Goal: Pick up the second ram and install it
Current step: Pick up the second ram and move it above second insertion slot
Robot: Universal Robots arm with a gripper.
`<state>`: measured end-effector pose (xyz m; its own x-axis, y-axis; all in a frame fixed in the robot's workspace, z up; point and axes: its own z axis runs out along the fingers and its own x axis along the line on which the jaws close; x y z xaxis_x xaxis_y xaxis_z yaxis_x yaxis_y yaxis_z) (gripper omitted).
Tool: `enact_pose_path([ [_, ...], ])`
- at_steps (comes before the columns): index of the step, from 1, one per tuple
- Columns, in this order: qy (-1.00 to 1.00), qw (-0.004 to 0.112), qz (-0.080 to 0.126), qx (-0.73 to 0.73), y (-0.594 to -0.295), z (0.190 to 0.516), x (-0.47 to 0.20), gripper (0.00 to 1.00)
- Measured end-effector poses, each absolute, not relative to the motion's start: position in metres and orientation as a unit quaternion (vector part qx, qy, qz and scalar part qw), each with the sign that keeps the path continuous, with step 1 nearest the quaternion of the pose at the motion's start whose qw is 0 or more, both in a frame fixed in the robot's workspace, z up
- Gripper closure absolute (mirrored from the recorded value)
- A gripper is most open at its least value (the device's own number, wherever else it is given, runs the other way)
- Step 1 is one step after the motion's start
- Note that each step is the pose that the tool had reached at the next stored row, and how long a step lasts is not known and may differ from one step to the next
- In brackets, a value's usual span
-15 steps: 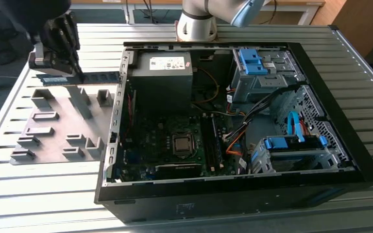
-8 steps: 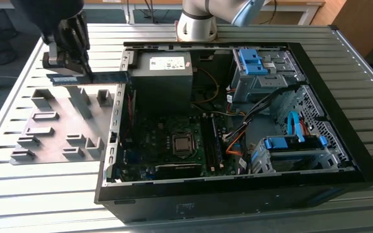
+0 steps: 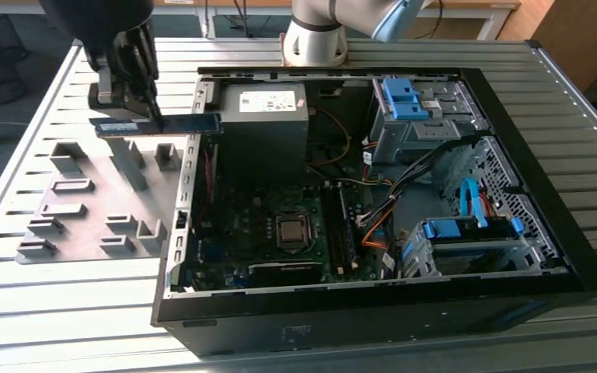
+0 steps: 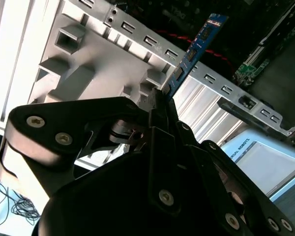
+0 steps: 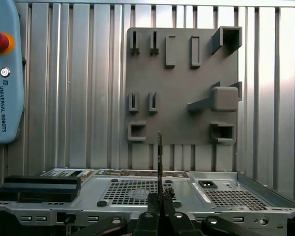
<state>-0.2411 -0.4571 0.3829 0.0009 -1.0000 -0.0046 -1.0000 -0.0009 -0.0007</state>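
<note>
Aloft, end effector (image 3: 145, 116) clenched on second ram (image 3: 190, 123), above grey fixture (image 3: 81, 211), near case (image 3: 186, 183) edge.

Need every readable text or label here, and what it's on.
On the light-blue pendant: maker's name in vertical letters, a brand, so not quoted.
On the sticker of the power supply: print too small to read.
On the second ram, held in the claw: label print too small to read.
On the badge of the case front: too small to read.
</note>
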Motion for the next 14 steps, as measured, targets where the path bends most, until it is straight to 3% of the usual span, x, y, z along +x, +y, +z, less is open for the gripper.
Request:
enact_pose_path([
  [14, 0.707, 0.002, 0.001, -0.707, -0.457, 0.383, -0.215, 0.86],
])
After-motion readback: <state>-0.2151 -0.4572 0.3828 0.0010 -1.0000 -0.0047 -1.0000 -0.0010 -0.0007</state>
